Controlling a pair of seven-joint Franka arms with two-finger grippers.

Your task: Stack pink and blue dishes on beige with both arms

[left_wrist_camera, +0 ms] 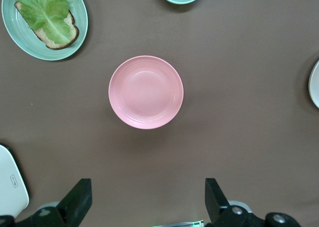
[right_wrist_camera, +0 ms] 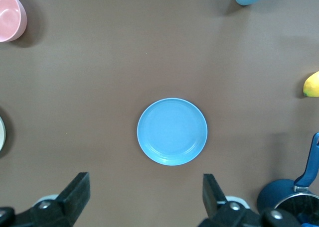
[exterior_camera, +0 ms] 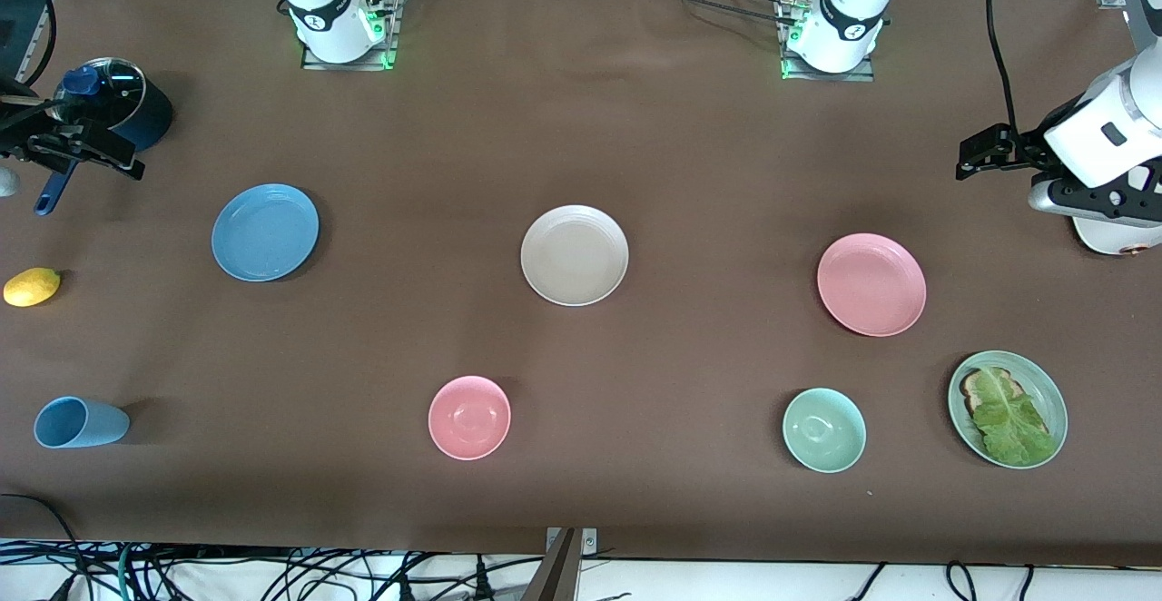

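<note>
Pink and blue flat round matte plates lie untouched on the brown tabletop (exterior_camera: 581, 129), the pink plate (exterior_camera: 871, 284) toward the left arm's end, the blue plate (exterior_camera: 265, 232) toward the right arm's, the beige plate (exterior_camera: 575, 255) between them. Our left gripper (left_wrist_camera: 148, 202) and right gripper (right_wrist_camera: 146, 199) hover above with fingers wide and empty. We should descend squarely, pinching each rim.
</note>
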